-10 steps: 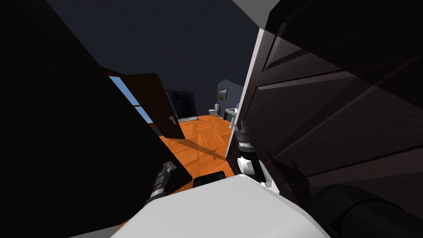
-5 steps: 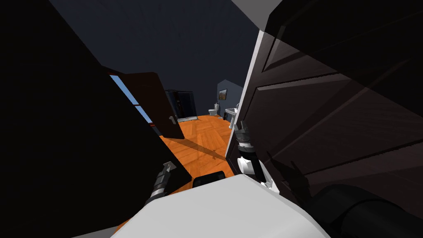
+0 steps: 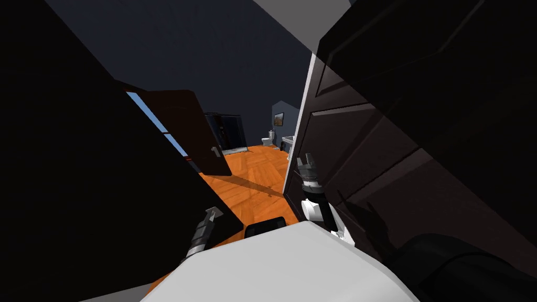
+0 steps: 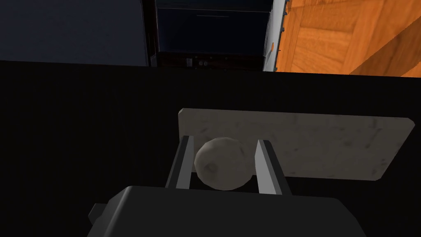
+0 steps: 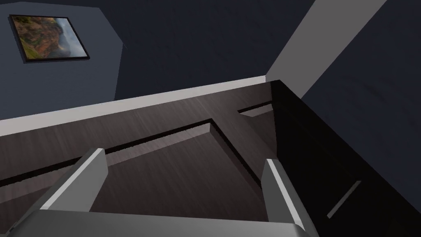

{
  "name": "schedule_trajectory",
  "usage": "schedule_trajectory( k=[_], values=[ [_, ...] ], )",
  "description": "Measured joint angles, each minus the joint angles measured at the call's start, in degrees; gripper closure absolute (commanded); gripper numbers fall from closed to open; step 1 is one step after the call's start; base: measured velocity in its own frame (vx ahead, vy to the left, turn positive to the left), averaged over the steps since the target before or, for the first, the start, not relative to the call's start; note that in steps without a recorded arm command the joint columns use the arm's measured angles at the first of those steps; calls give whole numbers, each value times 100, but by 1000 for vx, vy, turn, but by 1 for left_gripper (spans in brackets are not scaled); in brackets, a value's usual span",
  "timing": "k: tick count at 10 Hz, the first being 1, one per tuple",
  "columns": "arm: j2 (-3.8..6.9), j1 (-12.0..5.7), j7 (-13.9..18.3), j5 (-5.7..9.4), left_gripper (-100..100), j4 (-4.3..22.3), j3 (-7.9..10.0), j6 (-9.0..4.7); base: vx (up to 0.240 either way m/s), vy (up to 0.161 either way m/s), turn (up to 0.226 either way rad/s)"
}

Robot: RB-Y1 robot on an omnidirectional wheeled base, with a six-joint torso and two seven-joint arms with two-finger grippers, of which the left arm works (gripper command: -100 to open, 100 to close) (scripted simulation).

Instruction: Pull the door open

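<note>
A very dark door (image 3: pixel 105 183) fills the left side of the head view, and my left gripper (image 3: pixel 212 212) is at its edge. The left wrist view shows a pale round knob (image 4: pixel 222 168) on a light rectangular plate (image 4: pixel 320 148) set in that dark door (image 4: pixel 82 123). My left gripper (image 4: pixel 224 142) is shut on the knob, one finger on each side. On the right stands a dark panelled door (image 3: pixel 398 157) with a white edge. My right gripper (image 3: pixel 305 159) hangs open close beside it. Its fingers (image 5: pixel 94 164) point along the panelled door (image 5: pixel 172 173) and hold nothing.
An orange wood floor (image 3: pixel 251 183) runs ahead between the two doors. Farther in, another dark door (image 3: pixel 194 131) with a lever handle stands ajar. Beyond it are a dark cabinet (image 3: pixel 228 131), a white toilet (image 3: pixel 268 139) and a framed picture (image 3: pixel 278 119) on the wall.
The whole head view has shifted slightly left, so I have moved a little. The panelled door on the right now looks a little farther off. Both grippers keep their places and states.
</note>
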Motion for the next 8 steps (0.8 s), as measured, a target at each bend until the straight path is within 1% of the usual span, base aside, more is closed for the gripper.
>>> schedule_trajectory(
  k=[1, 3, 4, 5, 6, 8],
  values=[
    [47, 69, 59, -27, 100, -2, -60, -57, -197, 29, -130],
    [160, 139, 189, -70, 100, 72, -157, -208, -203, 21, -105],
    [208, 208, 240, -88, 100, 26, -196, -252, -95, 3, -22],
    [203, 228, 249, -96, 100, 30, -215, -253, -157, 1, -137],
    [243, 246, 275, -102, 100, 52, -225, -298, -205, 22, -165],
    [321, 258, 346, -126, 100, 158, -266, -472, -192, 33, -128]
  ],
)
